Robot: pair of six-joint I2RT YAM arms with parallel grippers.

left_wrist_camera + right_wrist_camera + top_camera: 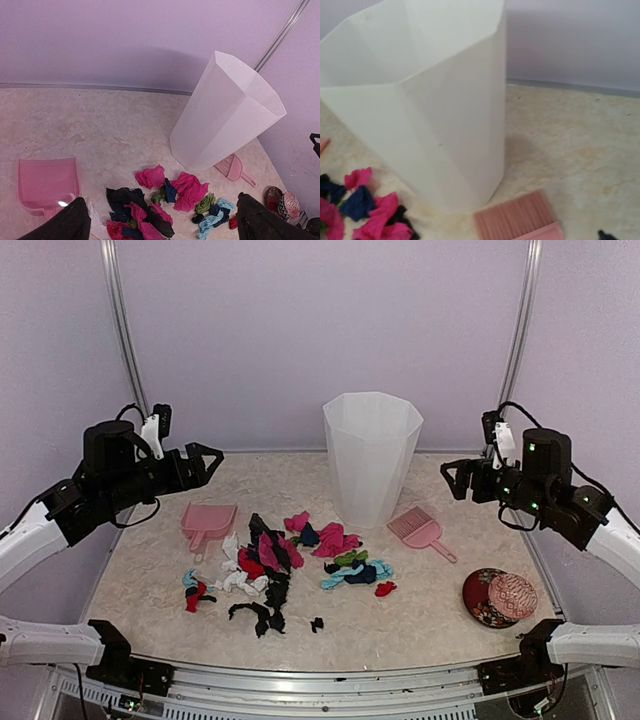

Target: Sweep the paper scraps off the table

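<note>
Paper scraps (pixel 272 558) lie heaped on the table (pixel 420 630), at 7 o'clock from the white bin (pixel 372 455), with the pink dustpan (pixel 207 523) at their 10 o'clock. Left gripper (pixel 212 464) and right gripper (pixel 447 480) hover above, fingers spread, holding nothing.

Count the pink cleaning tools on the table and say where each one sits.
2. The pink dustpan lies left of the white bin, at the left edge of the paper scraps. The pink brush lies right of the bin's base. None appears hidden.
</note>
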